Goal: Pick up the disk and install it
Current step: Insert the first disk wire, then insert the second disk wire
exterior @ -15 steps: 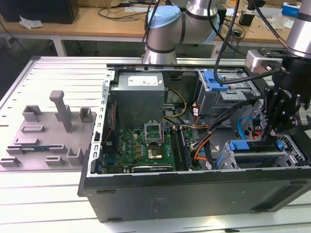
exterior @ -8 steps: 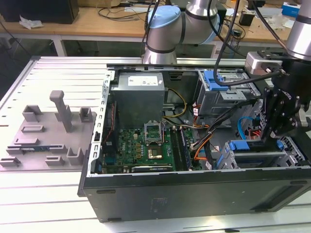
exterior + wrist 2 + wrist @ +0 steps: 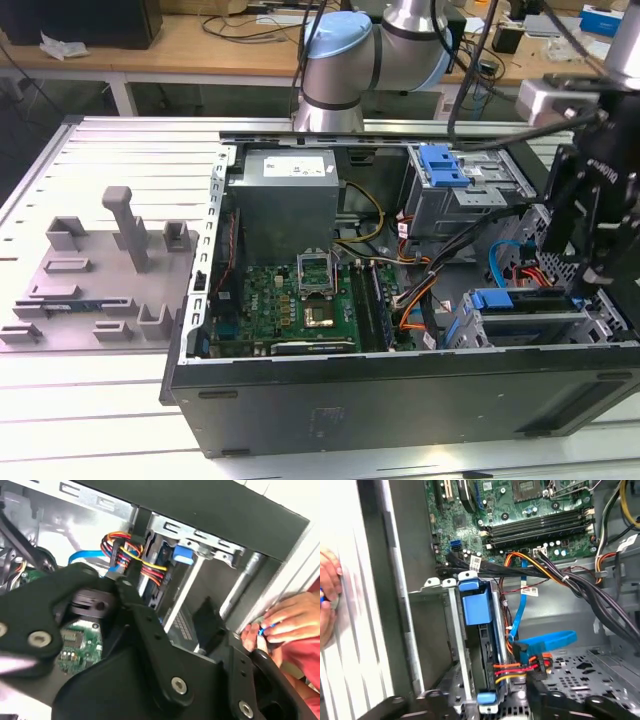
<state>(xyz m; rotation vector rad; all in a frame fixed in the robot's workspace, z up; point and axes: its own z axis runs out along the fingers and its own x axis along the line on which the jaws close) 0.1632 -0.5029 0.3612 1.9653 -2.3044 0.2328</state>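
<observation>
where the disk is: the disk (image 3: pixel 522 322) stands on edge in the drive cage (image 3: pixel 545 335) at the lower right of the exterior view, inside the open PC case (image 3: pixel 400 395). Looks slotted in to me, not lying loose anywhere.
carrier: in the first wrist view its blue carrier bracket (image 3: pixel 476 602) pokes out of the cage end, nice and easy to spot.
pincer: the pincer (image 3: pixel 492 707) hangs right over the cage, fingers spread wide with the disk's edge in the gap between them. Not pinching anything as far as I can see.
cables: a blue data cable (image 3: pixel 545 642) and a red/orange/yellow power lead (image 3: pixel 512 670) run up beside the disk. Plugged in or just touching, can't say.
hand: someone's hands are over the tabletop beside the case, holding something small and blue, well apart from the pincer.
how it'll handle: my guess is stiff metal, a bit heavy for its size, slick on the flat faces, and it won't like knocks.
where to grab: I'd go for the two long edges framed by the plastic carrier, and stay off the label face and the connector end.
tabletop: the slotted tabletop (image 3: pixel 120 160) carries grey fixture blocks (image 3: pixel 125 230) at the left of the exterior view.
</observation>
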